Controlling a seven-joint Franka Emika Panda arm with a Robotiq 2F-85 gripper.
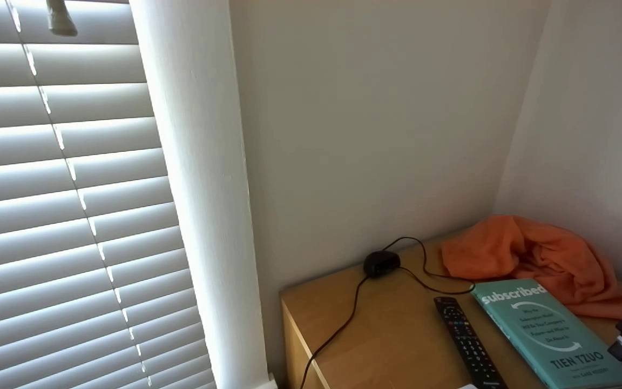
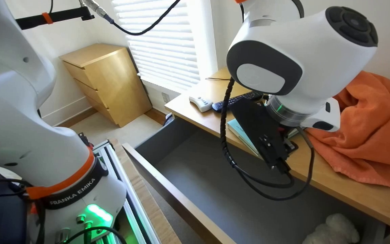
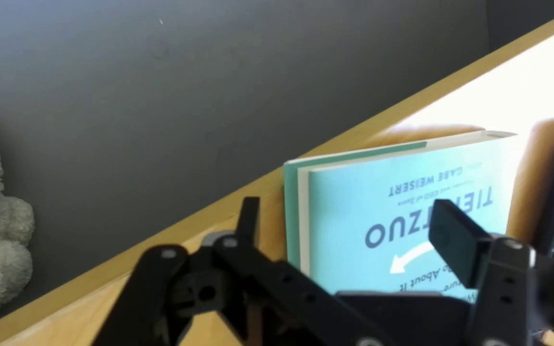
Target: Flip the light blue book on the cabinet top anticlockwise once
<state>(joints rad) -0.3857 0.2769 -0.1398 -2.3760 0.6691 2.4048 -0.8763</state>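
The light blue book (image 1: 543,329) lies flat on the cabinet top (image 1: 376,329), its front cover up, between the remote and the orange cloth. From the wrist view the book (image 3: 354,206) appears upside down, with one corner close to the front edge of the wood. My gripper (image 3: 347,211) stands open, jaws wide apart. One finger (image 3: 248,216) is past the book's side, over bare wood; the opposite finger (image 3: 457,245) is over the cover. Whether either touches cannot be told. In an exterior view the wrist hides much of the book (image 2: 242,134).
A black remote (image 1: 467,340) lies beside the book. The orange cloth (image 1: 538,259) is bunched behind it, near a corded black device (image 1: 381,263). A white handset (image 2: 200,103) sits near the front edge. Below, an open drawer (image 2: 208,169) holds a white plush toy (image 2: 333,230).
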